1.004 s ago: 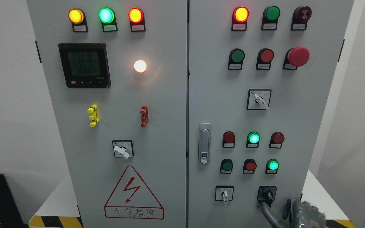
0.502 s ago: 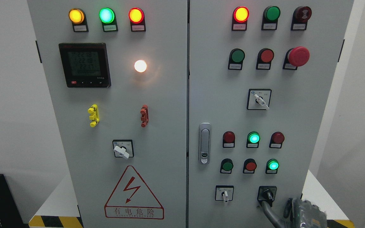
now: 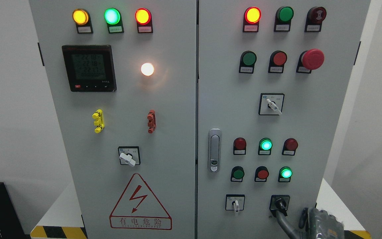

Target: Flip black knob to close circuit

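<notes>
White walls stood on both sides of the gray electrical cabinet (image 3: 164, 109). Low on the right door sat the black knob (image 3: 280, 202), its handle pointing down-right. The right hand (image 3: 313, 222) reached up from the bottom edge, one finger (image 3: 285, 223) touching the knob, not gripping it.

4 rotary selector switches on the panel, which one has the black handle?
The black knob at the right door's bottom right, beside the right hand. The other three selectors have white handles.
</notes>
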### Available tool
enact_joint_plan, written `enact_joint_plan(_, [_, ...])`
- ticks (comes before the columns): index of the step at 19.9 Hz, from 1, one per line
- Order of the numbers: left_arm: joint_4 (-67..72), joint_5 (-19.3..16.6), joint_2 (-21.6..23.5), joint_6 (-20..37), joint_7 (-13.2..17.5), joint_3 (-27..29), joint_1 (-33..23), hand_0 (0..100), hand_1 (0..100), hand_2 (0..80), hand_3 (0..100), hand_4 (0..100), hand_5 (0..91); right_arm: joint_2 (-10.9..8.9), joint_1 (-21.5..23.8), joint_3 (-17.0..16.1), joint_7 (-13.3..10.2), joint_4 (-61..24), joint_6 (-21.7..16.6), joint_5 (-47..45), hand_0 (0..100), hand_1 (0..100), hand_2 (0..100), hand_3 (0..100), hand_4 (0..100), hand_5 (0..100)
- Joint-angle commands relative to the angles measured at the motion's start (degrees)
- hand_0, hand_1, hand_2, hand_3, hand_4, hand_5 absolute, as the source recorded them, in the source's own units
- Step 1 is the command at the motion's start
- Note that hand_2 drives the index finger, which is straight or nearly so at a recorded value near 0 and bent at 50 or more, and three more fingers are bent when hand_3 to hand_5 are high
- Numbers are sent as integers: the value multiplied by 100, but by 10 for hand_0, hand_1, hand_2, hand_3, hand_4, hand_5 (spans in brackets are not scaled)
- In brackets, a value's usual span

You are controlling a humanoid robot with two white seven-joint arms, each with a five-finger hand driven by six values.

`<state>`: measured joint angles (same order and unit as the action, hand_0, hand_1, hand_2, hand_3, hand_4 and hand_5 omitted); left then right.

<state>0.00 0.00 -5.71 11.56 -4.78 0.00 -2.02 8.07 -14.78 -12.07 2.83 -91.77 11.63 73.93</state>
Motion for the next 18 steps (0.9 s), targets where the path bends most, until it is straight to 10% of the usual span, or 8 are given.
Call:
enact_joint_plan(1, [123,-123,0,-5,3,-123,0,120,556,0,0,0,0,-7,-16,-103,7,1,6,-10,0,63,773,937,784,810])
enact_joint_plan(18, [123,-123,0,4,3,-123,0,120,556,0,0,0,0,-16,-121,-182,16,-34,-29,-71,0,64,771,934,781,804])
